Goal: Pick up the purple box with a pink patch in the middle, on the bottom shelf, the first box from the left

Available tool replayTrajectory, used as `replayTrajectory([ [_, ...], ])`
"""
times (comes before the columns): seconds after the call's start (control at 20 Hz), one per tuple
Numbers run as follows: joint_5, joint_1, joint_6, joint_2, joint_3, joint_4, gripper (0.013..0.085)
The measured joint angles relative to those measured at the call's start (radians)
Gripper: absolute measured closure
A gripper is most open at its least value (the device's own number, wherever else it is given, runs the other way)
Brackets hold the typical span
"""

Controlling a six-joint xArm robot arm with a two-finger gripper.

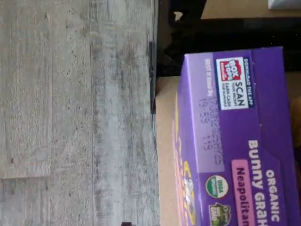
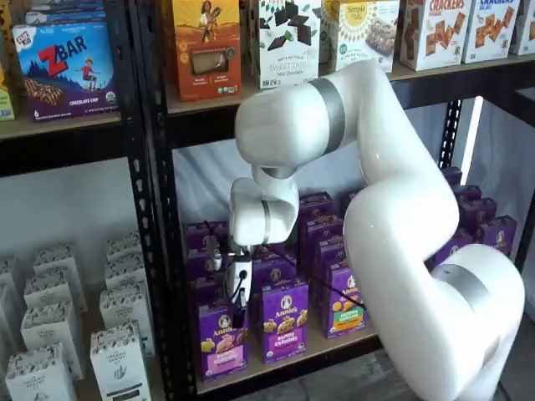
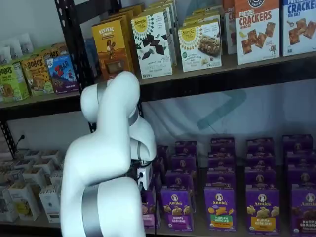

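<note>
Claw above purple box, front-left corner of bottom shelf.
White arm (image 2: 393,209) in front; claw (image 2: 238,313) hangs over the purple box (image 2: 221,341), black fingers side-on and hard to read, jaws spread wide, nothing held. Box stands upright at the front edge of the bottom shelf (image 2: 334,344), left end by the black upright (image 2: 159,251), pink patch low on its front. More purple boxes (image 2: 284,322) beside and behind.

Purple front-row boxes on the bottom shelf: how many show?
5, side by side along the bottom shelf: the purple box partly behind the arm, then four more boxes rightward. Others may be hidden.
</note>
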Motion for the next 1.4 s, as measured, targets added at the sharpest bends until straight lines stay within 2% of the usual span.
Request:
replayTrajectory([
  [0.4,-0.013,0.007,0.024,0.008,0.001,-0.021,0.013],
  [0.5,-0.01,0.007,0.025,0.009,0.002,-0.021,0.021],
  [0.65,-0.017,0.008,0.02,0.009,0.006,-0.015,0.025],
  [0.75,-0.018,0.009,0.019,0.008,0.007,-0.014,0.033],
  [1.4,-0.075,0.017,0.0,0.0,0.034,0.013,0.033],
])
